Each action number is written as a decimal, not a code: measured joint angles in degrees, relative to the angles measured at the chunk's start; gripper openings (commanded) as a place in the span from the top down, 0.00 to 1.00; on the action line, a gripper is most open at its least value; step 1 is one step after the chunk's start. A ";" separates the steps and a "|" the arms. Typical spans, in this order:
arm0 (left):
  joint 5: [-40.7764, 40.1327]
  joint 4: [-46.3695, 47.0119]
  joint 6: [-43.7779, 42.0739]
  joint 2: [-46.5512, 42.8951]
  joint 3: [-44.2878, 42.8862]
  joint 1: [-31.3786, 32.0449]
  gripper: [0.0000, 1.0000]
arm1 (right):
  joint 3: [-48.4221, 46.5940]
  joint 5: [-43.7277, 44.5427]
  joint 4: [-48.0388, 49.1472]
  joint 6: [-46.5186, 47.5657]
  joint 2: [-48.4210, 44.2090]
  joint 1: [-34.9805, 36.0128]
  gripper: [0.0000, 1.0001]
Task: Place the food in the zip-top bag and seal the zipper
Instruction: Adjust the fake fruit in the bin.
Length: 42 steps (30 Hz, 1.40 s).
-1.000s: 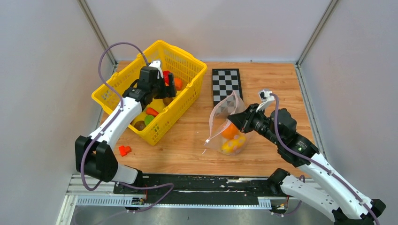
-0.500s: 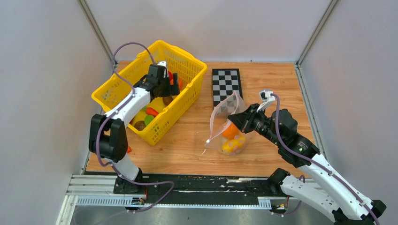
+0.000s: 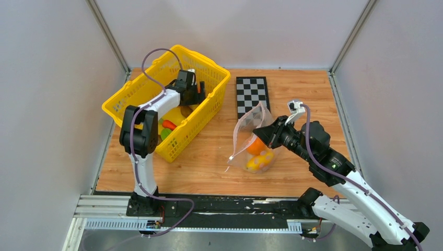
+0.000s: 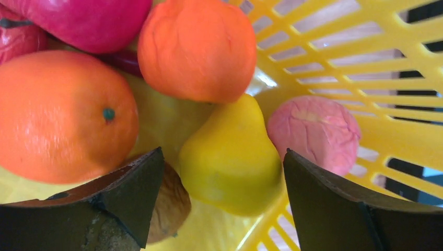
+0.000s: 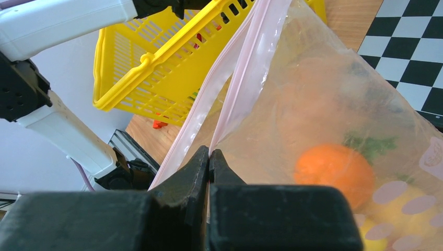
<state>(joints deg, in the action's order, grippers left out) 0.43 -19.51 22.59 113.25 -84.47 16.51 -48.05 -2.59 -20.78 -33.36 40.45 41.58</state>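
Two arms: left gripper point(image 4: 222, 154) spread around yellow pear point(image 4: 230, 162) inside basket point(image 3: 156, 68), table's point(image 3: 308, 94) far-left corner; right gripper point(image 5: 209, 154) clamped on zipper point(image 5: 245, 68), zip-top bag point(image 3: 249, 121) mid-table, food point(image 3: 257, 146) inside. Wood table, grey walls point(image 3: 235, 26).

zip-top bag point(image 3: 249, 125) tilted up, mouth open; orange, yellow food point(image 3: 257, 147) inside

Overhead view. Upper left: a yellow basket point(image 3: 128, 99) sits on the wooden desk point(image 3: 203, 167) and holds red, orange and green toy pieces point(image 3: 168, 125). The left gripper point(image 3: 197, 94) reaches down inside the basket near its far right wall, and its fingers are too small to tell apart. Upper centre: a checkerboard point(image 3: 252, 93) lies flat. Centre: the zip-top bag point(image 3: 249, 121) stands raised, its mouth edge facing left, with orange and yellow food point(image 3: 257, 147) at its bottom. The right gripper point(image 3: 259, 134) comes in from the lower right and meets the bag's right edge.
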 measured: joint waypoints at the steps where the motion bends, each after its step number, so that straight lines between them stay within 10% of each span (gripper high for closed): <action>1: -0.37 0.04 -0.35 0.94 -0.90 0.00 0.15 | 0.00 -0.02 0.00 0.00 0.00 0.00 1.00; 17: 0.20 4.68 -2.10 -5.46 10.84 -0.04 0.16 | 0.00 -0.02 0.04 0.04 0.46 0.00 1.00; 25: 2.49 6.14 -3.82 -9.70 16.44 -0.04 0.38 | -0.02 -0.02 0.07 0.07 1.95 0.00 1.00; 42: 3.50 3.98 -5.42 -16.81 22.93 -0.07 0.52 | -0.46 -0.46 0.09 -0.61 2.84 0.00 1.00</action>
<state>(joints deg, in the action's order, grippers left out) 3.92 -15.53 17.17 96.44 -61.54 16.45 -48.51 -3.05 -20.69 -33.98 43.29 41.58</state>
